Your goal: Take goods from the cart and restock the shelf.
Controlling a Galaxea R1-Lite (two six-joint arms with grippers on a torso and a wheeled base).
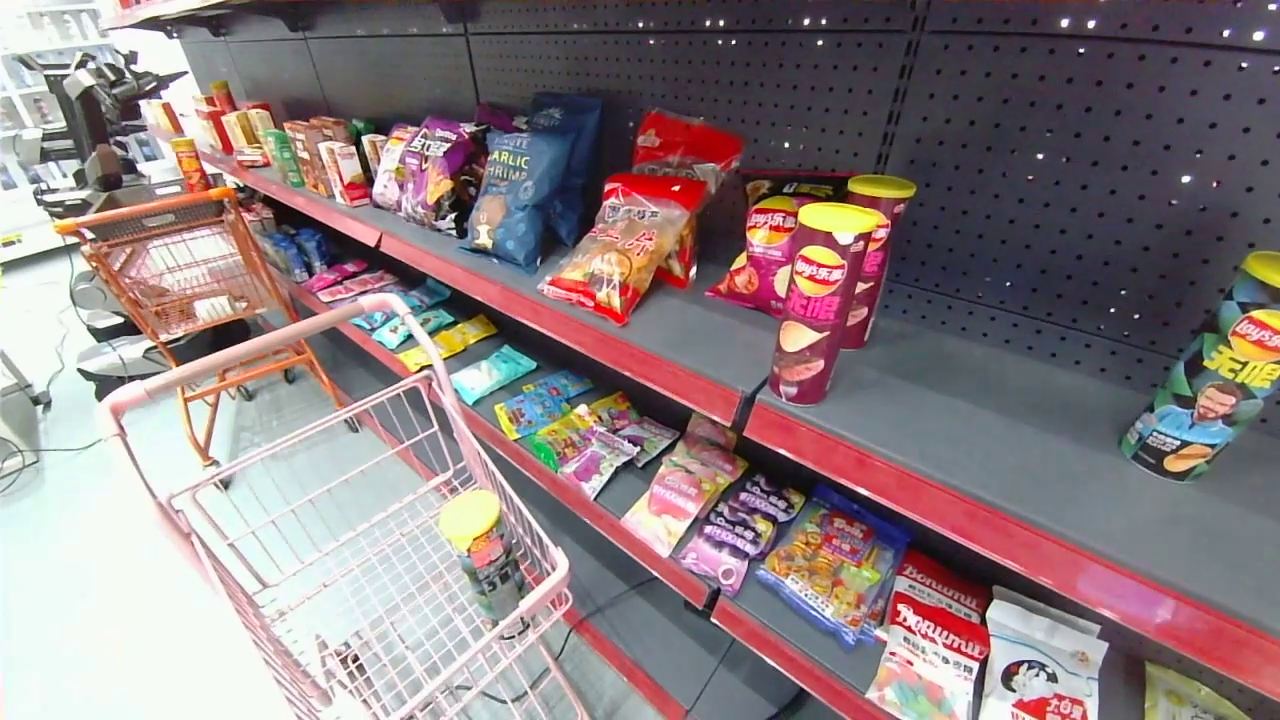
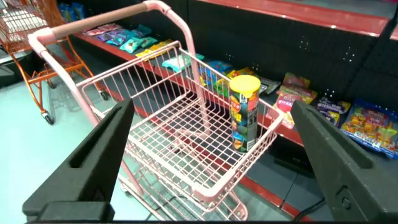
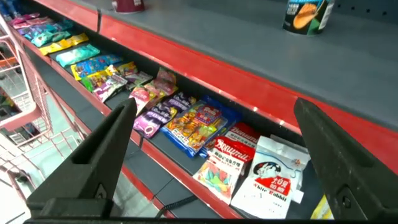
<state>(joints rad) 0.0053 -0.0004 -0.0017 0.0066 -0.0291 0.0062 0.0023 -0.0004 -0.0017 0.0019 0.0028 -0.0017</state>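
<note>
Restocking is looking partly done: purple cans (image 1: 815,300) are standing on the shelf (image 1: 1000,440), while one yellow-lidded can (image 1: 483,553) is waiting upright in the cart (image 1: 250,350), near left. Left gripper (image 2: 211,104) and right gripper (image 3: 214,102) are hanging spread wide, empty.

Head: high, down along shelf (image 1: 980,440), cart (image 1: 300,437). Left wrist: above cart. Right wrist: near lower shelf (image 3: 163,163).
</note>
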